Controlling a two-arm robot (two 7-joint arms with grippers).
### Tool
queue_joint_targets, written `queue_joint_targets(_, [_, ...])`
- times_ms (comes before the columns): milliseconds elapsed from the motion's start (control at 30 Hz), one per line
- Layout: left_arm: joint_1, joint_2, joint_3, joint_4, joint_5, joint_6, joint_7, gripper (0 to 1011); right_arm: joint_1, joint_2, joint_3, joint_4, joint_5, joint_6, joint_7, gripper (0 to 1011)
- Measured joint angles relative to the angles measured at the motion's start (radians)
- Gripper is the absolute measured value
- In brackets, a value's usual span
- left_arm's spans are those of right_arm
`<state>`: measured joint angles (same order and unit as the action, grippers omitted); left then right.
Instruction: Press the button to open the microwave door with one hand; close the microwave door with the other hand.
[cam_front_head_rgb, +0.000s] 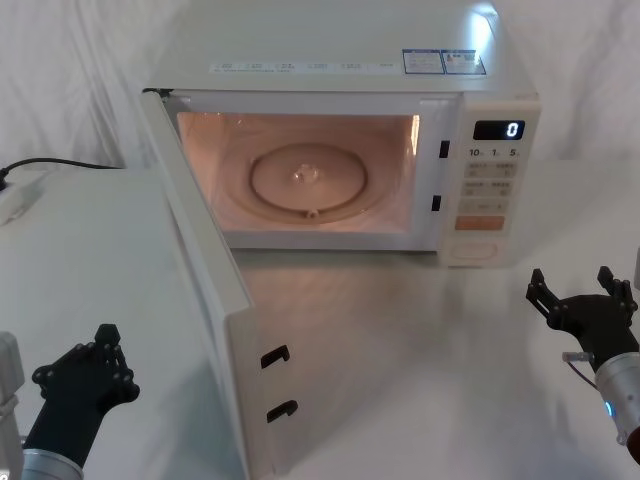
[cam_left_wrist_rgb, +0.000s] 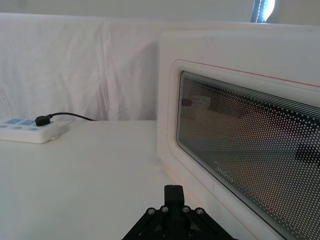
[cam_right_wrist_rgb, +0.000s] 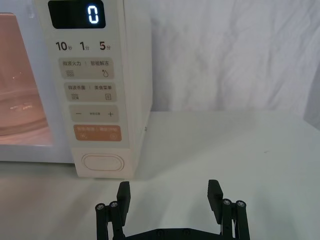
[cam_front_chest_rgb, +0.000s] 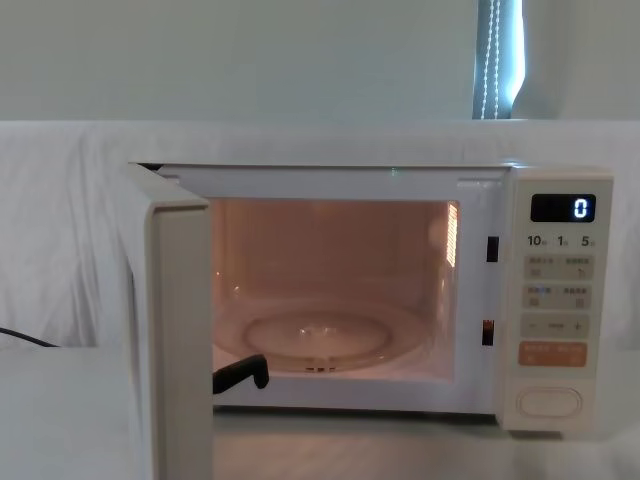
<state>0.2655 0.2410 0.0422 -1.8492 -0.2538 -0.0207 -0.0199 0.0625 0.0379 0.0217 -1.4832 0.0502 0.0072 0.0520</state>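
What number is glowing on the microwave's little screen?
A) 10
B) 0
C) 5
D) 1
B. The display on the control panel shows a single glowing 0, while 10, 1 and 5 are only printed labels below it; the microwave door stands swung open.

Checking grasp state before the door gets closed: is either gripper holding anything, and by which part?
Nothing is held. Left gripper sits beside the open door; right gripper is open, apart from the microwave.
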Motion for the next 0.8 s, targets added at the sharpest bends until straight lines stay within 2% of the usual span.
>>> queue_joint_targets(133, [0.0, 0.0, 0.0, 0.0, 0.0, 0.0, 0.0, 0, 0.0, 0.0, 0.0, 0.0, 0.0, 0.0, 0.0, 1002])
queue_joint_targets(333, [0.031, 0.01, -0.023, -0.066, -0.008, 0.037, -0.038, 0, 0.0, 0.0, 0.0, 0.0, 0.0, 0.0, 0.0, 1002])
queue_joint_targets(533, [0.095, 0.038, -0.079, -0.158, -0.078, 0.095, -0.122, 0, 0.0, 0.0, 0.0, 0.0, 0.0, 0.0, 0.0, 1002])
queue_joint_targets(667, [0.128, 0.057, -0.108, -0.192, -0.122, 0.115, -0.16, 0, 0.0, 0.0, 0.0, 0.0, 0.0, 0.0, 0.0, 1002])
queue_joint_targets(800, [0.176, 0.1, -0.156, -0.246, -0.203, 0.149, -0.213, 0, 0.0, 0.0, 0.0, 0.0, 0.0, 0.0, 0.0, 1002])
